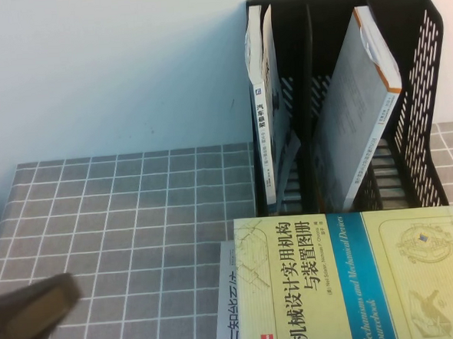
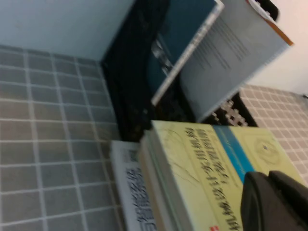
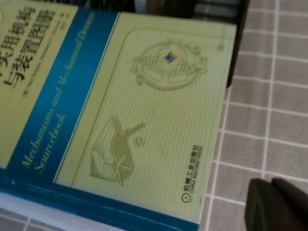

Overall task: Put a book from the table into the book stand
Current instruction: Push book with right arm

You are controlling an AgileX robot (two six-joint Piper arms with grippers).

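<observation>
Near edge, left side: left gripper [image 1: 31,310], high over the grey grid cloth of the table [image 1: 137,213], well apart from the books; fingers pressed together, holding nothing.
Near edge, right side: right gripper [image 3: 276,204], seen only in its wrist view, hovering over bare cloth just beside the book's outer corner; its fingers are together.
Task object: the book [image 1: 356,277], thick, pale yellow-green cover with blue band, lying flat and face up on the table, its far edge close against the foot of the rack (not yet lifted).
Beneath it: white book [image 1: 229,308] with blue title lettering, partly covered, one edge sticking out on the left.
Far side: book stand [image 1: 345,101], black, upright, against the wall.
Left compartment: thin books [image 1: 262,98] standing, leaning slightly.
Middle compartment: grey-white book with orange corner [image 1: 357,108], tilted across the slot.
Right compartment: appears free.
Obstruction: the tilted grey-white book narrows its slot; the thick book probably fits only the free compartment.
Risk, grip: a heavy volume pinched at one corner may sag, fan open, or slip.
Risk, lift: dragging may carry the white book along.
Risk, insertion: a skewed entry may catch a divider and push the rack back.
</observation>
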